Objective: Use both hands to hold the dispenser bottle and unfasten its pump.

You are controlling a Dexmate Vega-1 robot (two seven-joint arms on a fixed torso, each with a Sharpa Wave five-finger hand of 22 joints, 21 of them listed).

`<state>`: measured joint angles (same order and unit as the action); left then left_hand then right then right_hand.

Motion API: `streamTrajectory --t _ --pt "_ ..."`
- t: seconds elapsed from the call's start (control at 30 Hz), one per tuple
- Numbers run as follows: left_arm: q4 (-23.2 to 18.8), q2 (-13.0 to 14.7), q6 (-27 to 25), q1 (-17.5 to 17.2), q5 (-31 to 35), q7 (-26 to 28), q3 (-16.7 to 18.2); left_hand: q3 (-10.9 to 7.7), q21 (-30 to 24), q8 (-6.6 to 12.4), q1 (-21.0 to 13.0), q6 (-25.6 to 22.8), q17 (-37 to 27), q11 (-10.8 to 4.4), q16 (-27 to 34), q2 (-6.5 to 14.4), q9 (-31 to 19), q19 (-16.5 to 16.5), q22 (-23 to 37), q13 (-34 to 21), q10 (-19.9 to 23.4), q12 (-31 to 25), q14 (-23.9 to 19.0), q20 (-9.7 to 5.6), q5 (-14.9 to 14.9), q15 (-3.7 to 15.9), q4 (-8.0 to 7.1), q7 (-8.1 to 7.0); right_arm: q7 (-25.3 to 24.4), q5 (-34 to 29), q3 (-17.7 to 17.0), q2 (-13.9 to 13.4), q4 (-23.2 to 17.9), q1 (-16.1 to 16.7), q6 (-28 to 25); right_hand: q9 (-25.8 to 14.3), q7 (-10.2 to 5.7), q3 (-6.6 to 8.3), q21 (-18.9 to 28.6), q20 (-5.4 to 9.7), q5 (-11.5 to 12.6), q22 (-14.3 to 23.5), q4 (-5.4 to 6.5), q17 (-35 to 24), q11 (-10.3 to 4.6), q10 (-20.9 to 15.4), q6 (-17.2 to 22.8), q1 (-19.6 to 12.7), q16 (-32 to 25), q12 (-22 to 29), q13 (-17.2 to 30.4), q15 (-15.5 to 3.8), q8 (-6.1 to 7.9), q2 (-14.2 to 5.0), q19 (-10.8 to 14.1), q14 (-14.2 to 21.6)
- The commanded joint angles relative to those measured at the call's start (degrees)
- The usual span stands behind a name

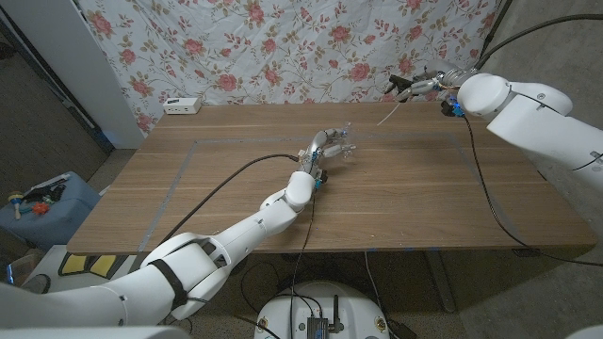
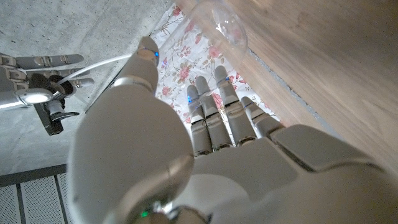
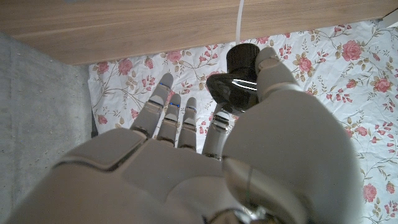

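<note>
Head view gives us the left hand (image 1: pixel 332 147) near the middle of the tabletop (image 1: pixel 226 188), its fingers closed around a clear bottle (image 1: pixel 345 147) that lies low over the wood. In the left wrist view we see the rounded clear end of that bottle (image 2: pixel 219 25) just past the fingertips (image 2: pixel 225 81), with the wooden surface right beside it; how much of the bottle touches the wood we cannot tell.

The right hand (image 1: pixel 429 87) is raised above the far right part of the tabletop, well apart from the left hand. It holds the black pump (image 1: pixel 403 88), and a thin white tube (image 1: pixel 388 116) slants down from the pump towards the wood. In the right wrist view the dark pump head (image 3: pixel 239 78) sits between the thumb and the fingers (image 3: pixel 186 118), with the white tube (image 3: pixel 240 18) running straight away from it towards the tabletop (image 3: pixel 124 25). The left wrist view shows the same hand (image 2: pixel 31 78) from afar, holding the black pump (image 2: pixel 53 106) with the white tube (image 2: pixel 102 65) curving off it. So the pump is out of the bottle and the two parts are in separate hands.

Beyond the hands, a flowered cloth (image 1: pixel 283 47) hangs behind the tabletop, and a white power strip (image 1: pixel 183 105) lies at the far left edge of the wood. A dark cable (image 1: pixel 221 184) trails over the surface along the left arm. On the floor to the left stands a blue box (image 1: pixel 42 207).
</note>
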<state>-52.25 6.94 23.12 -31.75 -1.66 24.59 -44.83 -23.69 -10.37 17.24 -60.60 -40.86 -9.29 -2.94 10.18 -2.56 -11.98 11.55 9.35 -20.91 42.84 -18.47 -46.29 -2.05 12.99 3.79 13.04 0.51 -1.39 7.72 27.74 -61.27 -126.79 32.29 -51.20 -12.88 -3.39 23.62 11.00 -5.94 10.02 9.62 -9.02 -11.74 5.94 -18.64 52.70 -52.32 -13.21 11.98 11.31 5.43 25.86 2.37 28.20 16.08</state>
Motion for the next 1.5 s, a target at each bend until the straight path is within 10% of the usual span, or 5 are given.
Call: streamTrajectory --t 0.03,1.5 --pt "-1.61 1.16 1.32 -1.22 -2.53 -2.89 2.06 -4.23 -0.08 -0.53 6.79 -9.37 -0.07 -6.32 -0.23 6.58 -0.01 0.29 0.07 -8.04 7.44 0.40 -0.94 -3.08 0.44 6.62 -3.55 -4.69 -0.08 -2.31 3.94 2.24 2.40 -2.68 -1.29 -0.26 -0.47 0.32 -0.04 0.15 0.33 0.07 0.12 -0.07 -0.29 -0.46 0.62 -0.17 0.16 -0.34 0.15 -0.27 0.13 -0.20 0.19 0.55" --pt "-12.28 7.81 -3.01 -6.99 -2.64 -2.95 5.92 -5.29 0.14 -3.91 7.95 -7.45 0.14 -5.32 -0.55 4.57 0.69 -1.62 0.12 -4.13 5.46 4.40 2.75 -1.52 -0.16 5.90 -3.76 -3.60 -3.95 -9.53 10.45 9.77 8.24 -3.96 -1.37 -0.13 -1.18 0.56 0.02 1.42 0.39 0.07 0.36 -0.18 -0.78 -1.28 -0.13 0.43 0.20 -0.27 0.17 -1.38 -0.14 -0.15 0.48 1.42"
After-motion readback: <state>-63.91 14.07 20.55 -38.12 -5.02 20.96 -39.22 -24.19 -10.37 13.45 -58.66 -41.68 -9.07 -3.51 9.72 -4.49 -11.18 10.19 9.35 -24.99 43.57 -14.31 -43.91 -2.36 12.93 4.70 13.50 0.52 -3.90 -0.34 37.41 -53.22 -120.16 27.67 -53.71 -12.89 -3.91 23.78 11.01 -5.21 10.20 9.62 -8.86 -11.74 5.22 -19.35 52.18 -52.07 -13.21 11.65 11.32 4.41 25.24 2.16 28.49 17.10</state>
